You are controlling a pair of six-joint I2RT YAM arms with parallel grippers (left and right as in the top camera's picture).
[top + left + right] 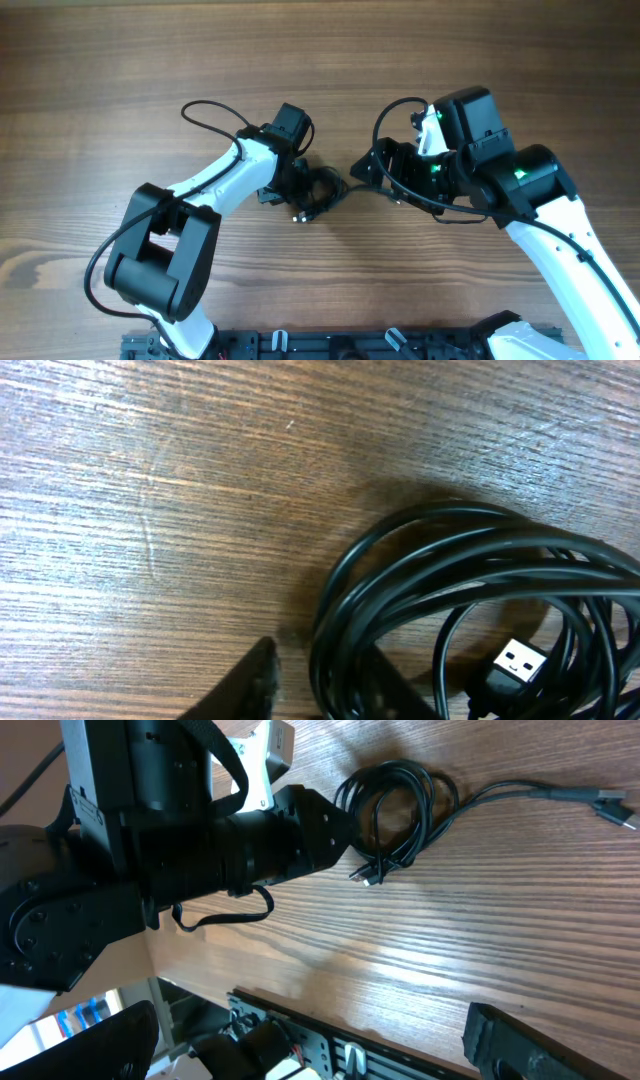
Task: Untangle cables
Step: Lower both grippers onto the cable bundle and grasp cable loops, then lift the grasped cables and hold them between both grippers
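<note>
The cables (322, 190) are thin black wires wound in a loose coil on the wooden table, between the two arms. My left gripper (303, 192) is at the coil's left side. In the left wrist view several strands of the cables (450, 570) pass between its fingers (262, 678), with a gap still showing on the left; a silvery USB plug (520, 660) lies inside the coil. My right gripper (362, 170) hangs just right of the coil, open and holding nothing (310, 1030). From there the cables (400, 805) trail off to plug ends (610, 805).
The left arm (200, 830) fills the upper left of the right wrist view, close beside the coil. A black mounting rail (330, 345) runs along the table's near edge. Thicker black arm cables loop above both wrists (210, 110).
</note>
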